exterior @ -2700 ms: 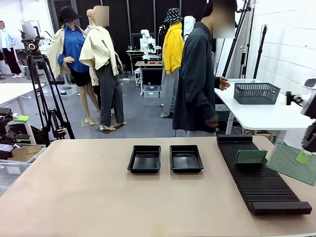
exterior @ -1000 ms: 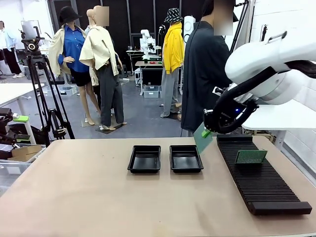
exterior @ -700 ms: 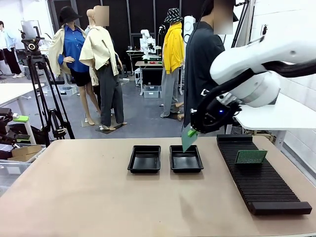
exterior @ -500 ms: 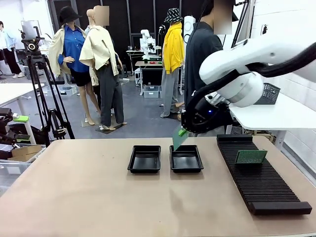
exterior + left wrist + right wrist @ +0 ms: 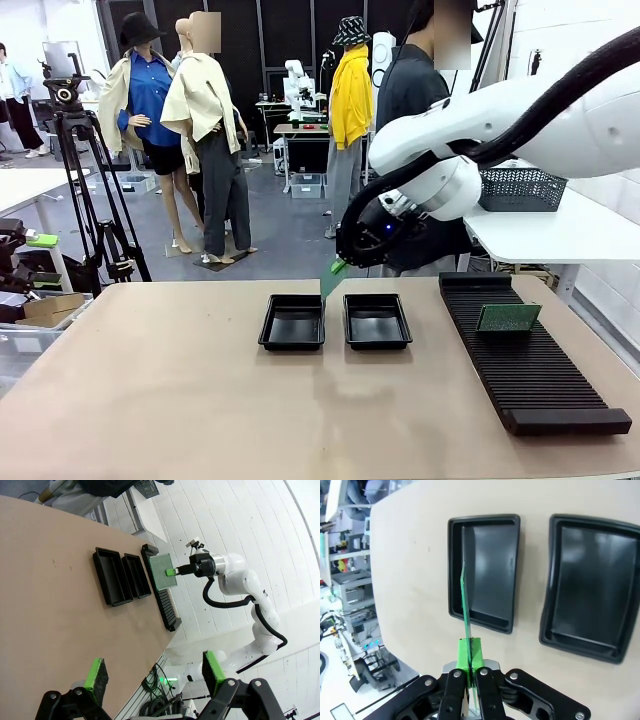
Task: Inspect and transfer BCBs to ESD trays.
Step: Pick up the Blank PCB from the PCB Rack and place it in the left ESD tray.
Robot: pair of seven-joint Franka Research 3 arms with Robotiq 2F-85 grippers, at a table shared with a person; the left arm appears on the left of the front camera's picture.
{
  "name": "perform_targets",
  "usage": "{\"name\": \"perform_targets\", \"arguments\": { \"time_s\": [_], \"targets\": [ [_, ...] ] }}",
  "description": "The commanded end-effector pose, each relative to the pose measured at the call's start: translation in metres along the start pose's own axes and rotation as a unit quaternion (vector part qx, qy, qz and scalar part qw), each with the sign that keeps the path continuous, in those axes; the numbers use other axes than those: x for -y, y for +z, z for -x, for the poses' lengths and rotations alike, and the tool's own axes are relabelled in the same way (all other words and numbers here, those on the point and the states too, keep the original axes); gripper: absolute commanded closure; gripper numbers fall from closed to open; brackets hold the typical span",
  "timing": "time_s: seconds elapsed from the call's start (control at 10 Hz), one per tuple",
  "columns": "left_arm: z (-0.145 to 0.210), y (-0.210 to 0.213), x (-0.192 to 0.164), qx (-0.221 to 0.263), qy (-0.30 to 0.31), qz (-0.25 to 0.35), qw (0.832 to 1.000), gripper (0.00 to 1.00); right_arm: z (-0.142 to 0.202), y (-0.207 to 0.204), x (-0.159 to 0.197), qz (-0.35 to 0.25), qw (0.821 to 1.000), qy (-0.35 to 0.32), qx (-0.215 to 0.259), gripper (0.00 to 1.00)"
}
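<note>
As right pincer (image 5: 339,266) pinches a BCB (image 5: 330,283), its arm (image 5: 470,110) overhangs ESD trays (image 5: 377,344).

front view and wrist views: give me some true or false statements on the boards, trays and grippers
1. The right gripper is shut on a BCB. True.
2. Each ESD tray holds a board. False: the left tray and the right tray hold no board.
3. The left gripper is shut on a board. False: its jaws stand open and hold nothing.
4. A second BCB rests on the slotted rack. True.
5. The held BCB hangs above the rack. False: it hangs above the left tray, away from the rack.
</note>
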State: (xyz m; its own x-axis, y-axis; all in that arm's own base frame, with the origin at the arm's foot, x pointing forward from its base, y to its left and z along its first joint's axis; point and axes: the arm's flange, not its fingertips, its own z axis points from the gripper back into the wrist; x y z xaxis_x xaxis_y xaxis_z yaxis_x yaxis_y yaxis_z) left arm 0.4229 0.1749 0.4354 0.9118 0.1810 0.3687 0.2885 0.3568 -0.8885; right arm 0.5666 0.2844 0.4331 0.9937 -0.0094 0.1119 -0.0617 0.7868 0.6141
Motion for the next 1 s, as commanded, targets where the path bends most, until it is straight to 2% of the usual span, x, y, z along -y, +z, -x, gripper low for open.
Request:
{"name": "perform_targets", "arguments": {
  "time_s": [0.0, 0.2, 0.4, 0.9],
  "targets": [
    [0.0, 0.002, 0.003, 0.002, 0.003, 0.005, 1.0, 0.0, -0.015, -0.024, -0.009, -0.016, 1.0, -0.017, 0.007, 1.0],
    [0.0, 0.002, 0.003, 0.002, 0.003, 0.005, 1.0, 0.0, -0.023, -0.052, -0.005, -0.031, 0.999, -0.035, 0.002, 1.0],
    [0.0, 0.002, 0.003, 0.002, 0.003, 0.005, 1.0, 0.0, -0.028, -0.076, 0.0, -0.02, 0.999, -0.041, -0.007, 1.0],
    [0.0, 0.002, 0.003, 0.002, 0.003, 0.005, 1.0, 0.0, -0.044, -0.114, -0.001, -0.027, 0.999, -0.037, -0.001, 1.0]
  ]
}}
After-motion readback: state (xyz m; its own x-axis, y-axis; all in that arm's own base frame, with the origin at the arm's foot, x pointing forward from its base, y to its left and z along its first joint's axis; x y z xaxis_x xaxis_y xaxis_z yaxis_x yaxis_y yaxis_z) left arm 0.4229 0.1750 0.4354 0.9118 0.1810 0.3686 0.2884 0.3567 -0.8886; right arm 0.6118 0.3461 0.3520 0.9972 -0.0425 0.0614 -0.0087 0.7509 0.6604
